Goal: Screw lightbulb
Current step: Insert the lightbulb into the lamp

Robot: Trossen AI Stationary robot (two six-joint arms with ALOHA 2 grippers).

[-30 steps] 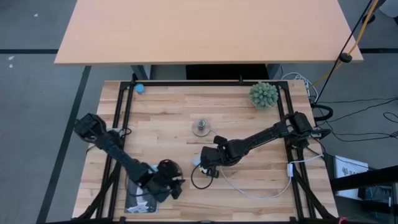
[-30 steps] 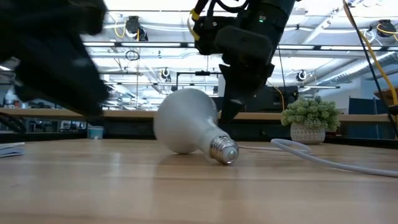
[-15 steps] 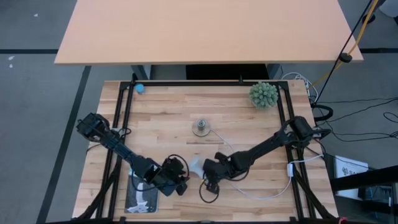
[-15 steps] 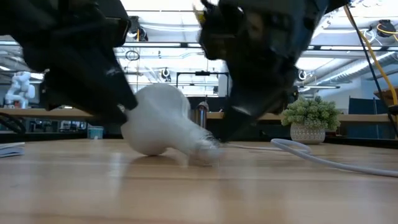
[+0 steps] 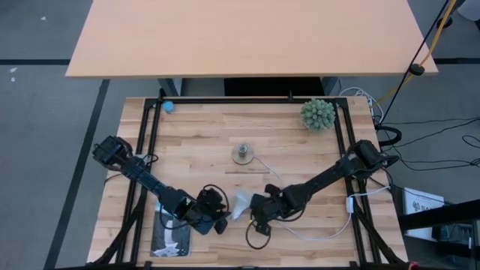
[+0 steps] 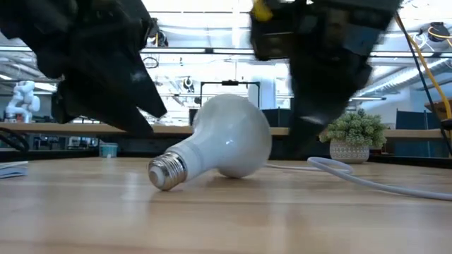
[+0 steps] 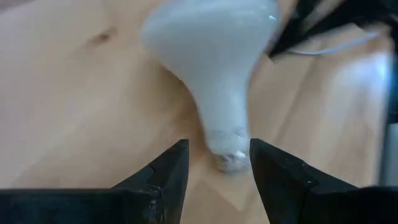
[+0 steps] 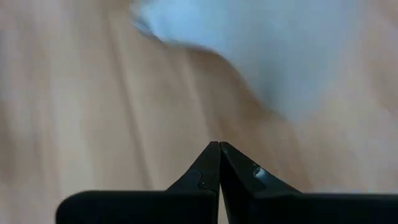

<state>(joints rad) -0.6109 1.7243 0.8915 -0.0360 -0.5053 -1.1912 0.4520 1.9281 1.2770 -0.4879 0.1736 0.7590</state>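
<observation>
lightbulb (image 6: 224, 140) lies sideways, screw base toward released left end effector (image 7: 214, 163); right end effector (image 8: 219, 149) clenched.

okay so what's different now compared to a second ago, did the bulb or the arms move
The lightbulb has swung round on the table: in the low view its screw base pointed right, now left. It slid slightly toward the front edge. The left claw, open, moved in to the base. The right claw, shut, followed the globe forward. Neither holds it. The socket and plant stayed put.
</observation>
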